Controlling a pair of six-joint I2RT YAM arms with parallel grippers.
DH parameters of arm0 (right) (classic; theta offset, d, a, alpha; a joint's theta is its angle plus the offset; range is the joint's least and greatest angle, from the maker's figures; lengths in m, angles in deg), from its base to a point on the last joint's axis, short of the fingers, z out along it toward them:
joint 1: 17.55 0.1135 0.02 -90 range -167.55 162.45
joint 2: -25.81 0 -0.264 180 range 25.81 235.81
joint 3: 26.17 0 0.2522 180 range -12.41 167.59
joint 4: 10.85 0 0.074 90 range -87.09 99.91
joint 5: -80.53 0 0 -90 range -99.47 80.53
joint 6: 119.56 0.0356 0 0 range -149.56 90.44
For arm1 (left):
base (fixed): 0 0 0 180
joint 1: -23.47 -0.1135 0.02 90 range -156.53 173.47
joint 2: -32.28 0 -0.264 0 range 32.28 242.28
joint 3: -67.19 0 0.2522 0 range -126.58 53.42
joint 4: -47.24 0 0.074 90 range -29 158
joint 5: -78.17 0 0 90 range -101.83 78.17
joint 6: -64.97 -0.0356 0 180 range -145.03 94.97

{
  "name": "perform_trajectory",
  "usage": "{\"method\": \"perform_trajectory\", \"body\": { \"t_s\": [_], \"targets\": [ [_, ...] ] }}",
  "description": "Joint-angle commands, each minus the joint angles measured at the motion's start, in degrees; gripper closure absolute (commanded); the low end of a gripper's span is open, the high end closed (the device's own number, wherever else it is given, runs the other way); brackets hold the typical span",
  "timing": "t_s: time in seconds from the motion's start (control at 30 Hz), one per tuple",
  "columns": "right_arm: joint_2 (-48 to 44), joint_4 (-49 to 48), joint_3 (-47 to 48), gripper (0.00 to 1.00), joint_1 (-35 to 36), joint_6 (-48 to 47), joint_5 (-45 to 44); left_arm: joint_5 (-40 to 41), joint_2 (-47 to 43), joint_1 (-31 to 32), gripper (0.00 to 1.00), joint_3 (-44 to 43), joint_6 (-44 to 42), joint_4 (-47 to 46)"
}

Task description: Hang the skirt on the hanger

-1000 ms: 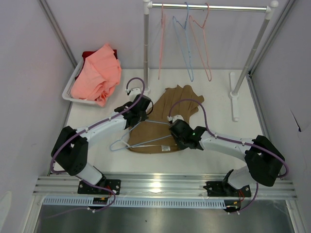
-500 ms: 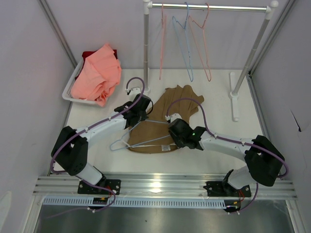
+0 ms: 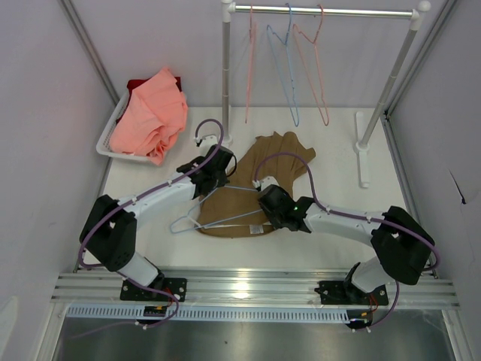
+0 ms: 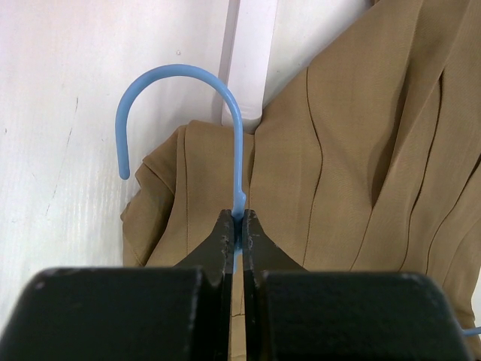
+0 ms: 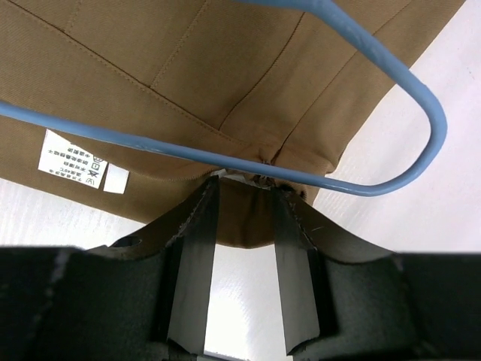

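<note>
From above, the skirt (image 3: 282,158) lay flat on the bench (image 3: 338,173), hem toward the far rail and waist toward the arms. The hanger (image 3: 225,218) lay on its waist end, bottom bar running left to right and hook pointing away. The left arm (image 3: 161,192) reached the neck of the hook and the right arm (image 3: 338,219) reached the hanger's right shoulder, so the right jaws were the nearer to the waistband. Compared with a second earlier, the right arm had edged slightly left and farther in. The left arm, skirt and hanger looked unmoved.

In the left wrist view, the left jaws were closed on the hanger (image 4: 239,143) just below its hook, which curved up and over to the left straight ahead of them. The skirt (image 4: 361,165) spread beneath and to the right.

In the right wrist view, the right jaws stood apart, holding nothing. The waist edge of the skirt (image 5: 150,68) dipped between them, with a sliver of white lining showing. The bar of the hanger (image 5: 188,150) crossed just beyond the tips and curved round at the right. The label (image 5: 71,159) sat off to the left. Judging by this, closing there would catch the waistband just below the bar.
</note>
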Motion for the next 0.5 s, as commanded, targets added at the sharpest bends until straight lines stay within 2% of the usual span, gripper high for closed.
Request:
{"method": "perform_trajectory", "body": {
  "t_s": [0.0, 0.1, 0.47],
  "targets": [
    [0.88, -1.87, 0.2, 0.61, 0.49, -0.24, -3.1, -0.36, 0.06, -0.56, 1.0, -2.38, -0.99, -0.59],
    [2.2, -0.91, 1.17, 0.66, 0.58, 0.11, -5.2, -0.36, -0.03, -0.65, 1.0, -2.3, -1.07, -0.5],
    [3.08, -0.9, 2.05, 0.63, 0.93, 0.2, -6.45, -0.45, -0.11, -0.65, 1.0, -2.47, -1.16, -0.59]
  ]
}}
